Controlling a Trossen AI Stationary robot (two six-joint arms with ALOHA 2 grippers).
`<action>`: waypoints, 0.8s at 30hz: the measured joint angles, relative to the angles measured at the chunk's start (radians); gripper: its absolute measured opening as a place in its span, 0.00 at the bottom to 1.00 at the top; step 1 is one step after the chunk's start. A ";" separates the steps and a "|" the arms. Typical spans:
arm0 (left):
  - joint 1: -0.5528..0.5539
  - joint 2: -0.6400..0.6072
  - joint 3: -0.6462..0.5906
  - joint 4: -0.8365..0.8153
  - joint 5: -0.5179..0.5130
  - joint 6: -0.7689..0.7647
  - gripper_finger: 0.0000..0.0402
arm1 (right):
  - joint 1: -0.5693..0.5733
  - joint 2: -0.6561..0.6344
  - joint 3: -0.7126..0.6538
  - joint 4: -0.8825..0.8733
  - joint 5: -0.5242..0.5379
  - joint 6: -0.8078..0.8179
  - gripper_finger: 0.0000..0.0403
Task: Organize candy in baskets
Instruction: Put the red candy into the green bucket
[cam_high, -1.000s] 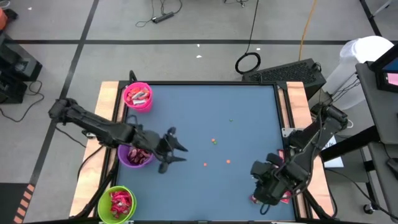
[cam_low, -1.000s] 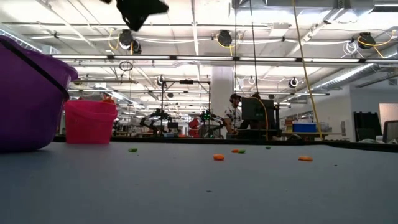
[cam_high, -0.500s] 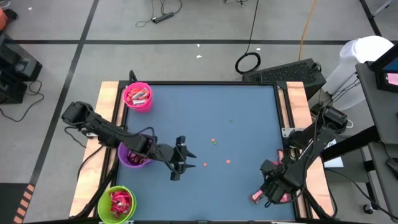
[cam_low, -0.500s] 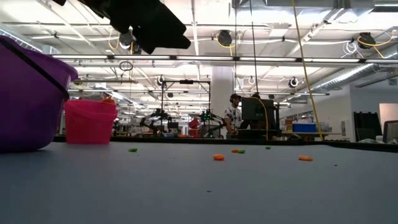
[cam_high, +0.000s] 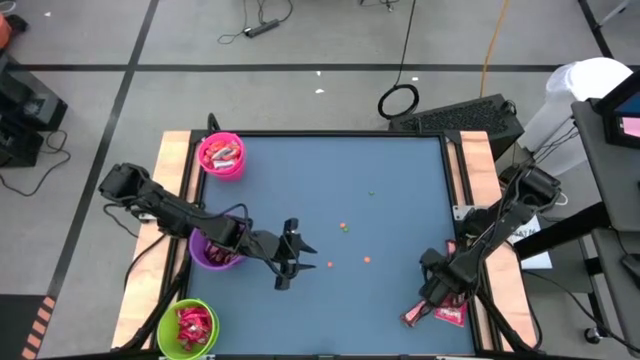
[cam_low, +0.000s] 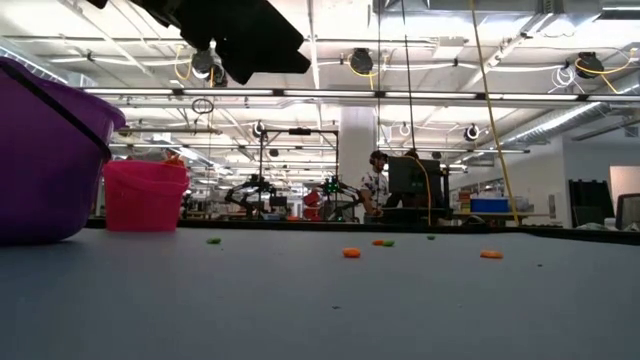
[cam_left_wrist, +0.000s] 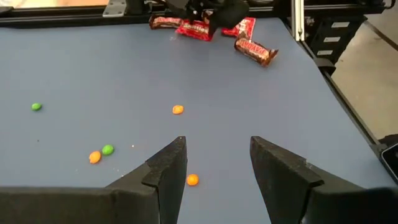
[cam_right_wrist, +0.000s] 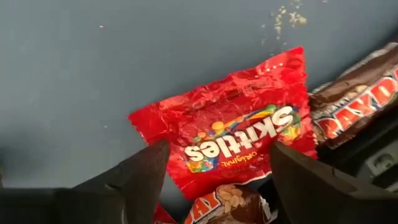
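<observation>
Handling the Skittles packet (cam_right_wrist: 233, 140): you should expect a light, limp pouch of thin glossy red film, crinkled, loose pieces shifting inside; it looks slippery when flat, so pinch across a narrow edge or a raised crease rather than the face.
Candy location: you find the last loose wrappers at the desk's right front corner (cam_high: 435, 312), the red packet lying flat with a brown PayDay bar (cam_right_wrist: 357, 112) touching its far side and another brown wrapper tucked beneath.
PayDay bar: you can judge it stiffer and heavier than the pouch, an oblong block in smooth foil; grip it across its short width.
Right end effector (cam_right_wrist: 217, 171): fingers spread wide, straddling the near edge of the red packet, holding nothing.
Left end effector (cam_left_wrist: 214, 165): fingers parted, empty, hanging above mid-desk beside the purple basket (cam_high: 217, 251), aimed at the far candy pile.
Baskets: round, rigid, smooth-walled plastic tubs along the left edge; pink basket (cam_high: 221, 155) at the back, purple in the middle, lime green basket (cam_high: 188, 328) in front, each already holding wrappers.
Desk (cam_high: 400, 200): matte blue-grey, low grip, strewn with tiny orange and green sweets (cam_left_wrist: 178, 109).
</observation>
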 joint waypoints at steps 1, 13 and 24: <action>0.000 0.000 0.000 0.000 0.000 0.000 0.46 | -0.005 -0.003 -0.011 0.014 -0.003 -0.010 0.68; -0.007 0.000 0.000 0.002 0.000 -0.002 0.46 | -0.035 0.000 -0.024 0.091 -0.003 -0.178 0.41; -0.007 0.000 0.000 0.031 -0.004 -0.002 0.46 | -0.034 0.011 0.031 0.084 0.014 -0.269 0.02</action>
